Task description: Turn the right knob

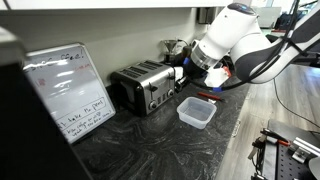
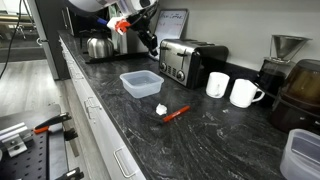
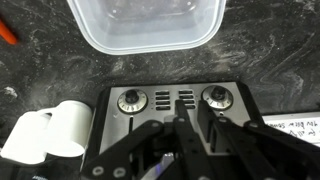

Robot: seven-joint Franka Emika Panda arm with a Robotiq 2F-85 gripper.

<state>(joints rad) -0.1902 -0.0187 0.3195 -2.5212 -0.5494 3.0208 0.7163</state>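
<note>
A silver toaster (image 1: 143, 86) (image 2: 186, 60) stands on the dark marble counter. In the wrist view its front panel (image 3: 170, 128) shows two round knobs: the right knob (image 3: 218, 98) and the left knob (image 3: 130, 101). My gripper (image 3: 192, 112) hovers just in front of the panel, between the knobs and a little closer to the right one. Its fingers are close together and hold nothing. In both exterior views the gripper (image 1: 184, 72) (image 2: 150, 42) is at the toaster's front end.
A clear plastic container (image 1: 196, 111) (image 2: 140, 83) (image 3: 145, 25) sits in front of the toaster. A red marker (image 2: 175, 113) lies nearby. Two white mugs (image 2: 218, 84) (image 2: 243, 93) stand beside the toaster. A whiteboard (image 1: 65, 90), a kettle (image 2: 97, 45) and a coffee maker (image 2: 285, 60) line the wall.
</note>
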